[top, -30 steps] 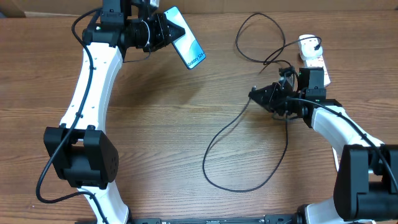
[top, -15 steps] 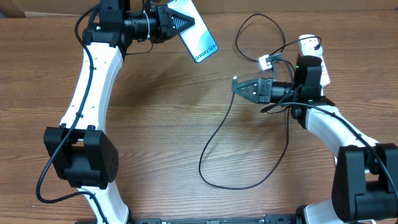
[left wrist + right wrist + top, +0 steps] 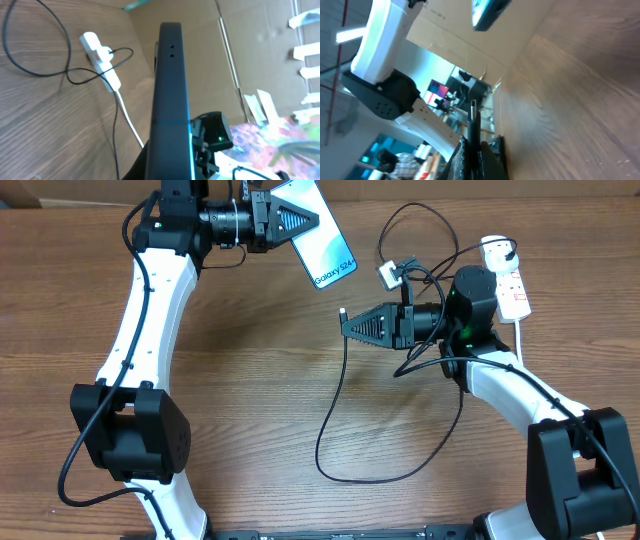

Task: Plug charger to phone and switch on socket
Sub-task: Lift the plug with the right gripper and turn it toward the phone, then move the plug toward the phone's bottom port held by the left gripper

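Brown wood-grain table [image 3: 250,400], w/ cardboard [image 3: 250,55] standing along the far edge, tape strips stuck on it. Past the edge my R wrist cam catches a blue-lit room, too blurry to read. The socket [image 3: 505,272] lies flat at the far right of the table, its thick white lead [image 3: 522,330] running back twd my R side; can't tell how its switches are set. The charger [image 3: 335,415] drops from my R fingers to a loose loop on the wood at front-centre, climbs back past my R forearm, then curls at the far side next to the socket. My L arm rises from the near left and reaches along the far edge, wrist turned to the right. L gripper [image 3: 298,218] is clamped on one long side of the phone [image 3: 325,245], which is off the table, tilted, screen facing the overhead cam w/ "Galaxy S24" readable, free end pointing twd centre-right. L wrist cam sees it edge-on, dark rim w/ two small holes. My R arm comes from the near right, elbow bent, wrist about level, fingers pointing left twd centre. R gripper [image 3: 350,330] is pinched closed on the charger just behind the connector tip [image 3: 343,311], which pokes out past the fingertips twd the far side. Phone's free end is near the tip but apart, gap visible btw them.
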Robot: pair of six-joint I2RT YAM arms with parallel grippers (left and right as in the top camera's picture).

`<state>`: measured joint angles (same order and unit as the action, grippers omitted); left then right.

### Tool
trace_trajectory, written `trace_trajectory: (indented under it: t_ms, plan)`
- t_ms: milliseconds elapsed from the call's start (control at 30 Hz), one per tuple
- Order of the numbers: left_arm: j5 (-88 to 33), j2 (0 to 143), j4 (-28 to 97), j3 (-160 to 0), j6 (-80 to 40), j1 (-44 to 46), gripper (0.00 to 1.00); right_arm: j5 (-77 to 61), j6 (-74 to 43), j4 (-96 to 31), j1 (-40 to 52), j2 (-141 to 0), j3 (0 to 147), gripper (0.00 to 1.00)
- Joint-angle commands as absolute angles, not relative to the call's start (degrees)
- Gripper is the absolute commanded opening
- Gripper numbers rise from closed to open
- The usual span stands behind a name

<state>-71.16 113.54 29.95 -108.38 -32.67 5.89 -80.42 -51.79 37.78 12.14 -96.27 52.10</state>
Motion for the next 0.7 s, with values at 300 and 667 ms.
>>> trace_trajectory:
  t_ms: [300,667]
  plan:
    - [-84.1,113.2,29.8,-109.9,-28.7,5.9,0.04,-83.4,-59.6,38.6,12.6,-94.9,53.0,0.04]
    - [-84.3,113.2,30.4,-107.2,-26.8,5.3,0.04,-86.9,-61.5,39.5,12.6,-94.9,53.0,0.04]
